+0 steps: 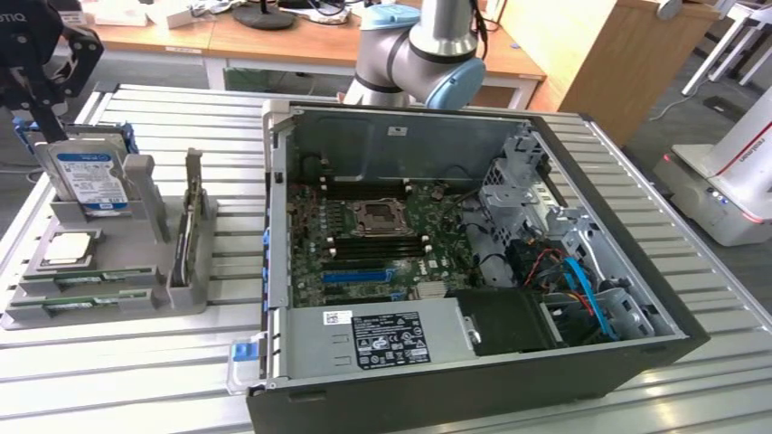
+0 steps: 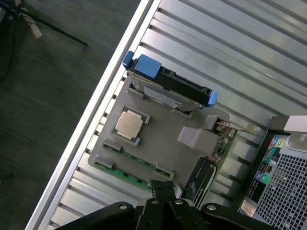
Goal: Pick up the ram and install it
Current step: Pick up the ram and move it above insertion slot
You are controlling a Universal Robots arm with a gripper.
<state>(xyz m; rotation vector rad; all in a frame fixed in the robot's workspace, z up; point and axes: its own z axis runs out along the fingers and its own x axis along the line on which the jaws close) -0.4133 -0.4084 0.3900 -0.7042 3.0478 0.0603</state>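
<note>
Two green ram sticks with white labels lie on edge in the front slots of a grey holder (image 1: 145,298); one ram stick (image 1: 94,278) sits behind the other (image 1: 90,306). In the wrist view the same sticks (image 2: 139,161) (image 2: 117,173) run along the holder's edge nearest my fingers. My black gripper (image 1: 36,117) (image 2: 164,188) hangs above the holder's far end, over the hard drive. It is shut, with nothing between the fingertips. The open computer case (image 1: 627,298) lies at the exterior view's right, its motherboard (image 1: 362,262) facing up with dark memory slots (image 1: 374,242).
The holder also carries a silver hard drive (image 1: 90,176) (image 2: 168,91) standing upright, a square CPU chip (image 1: 67,249) (image 2: 129,124) and a dark card on edge (image 1: 191,217) (image 2: 199,175). Everything rests on a slatted metal table (image 1: 145,380). The arm's base (image 1: 422,63) stands behind the case.
</note>
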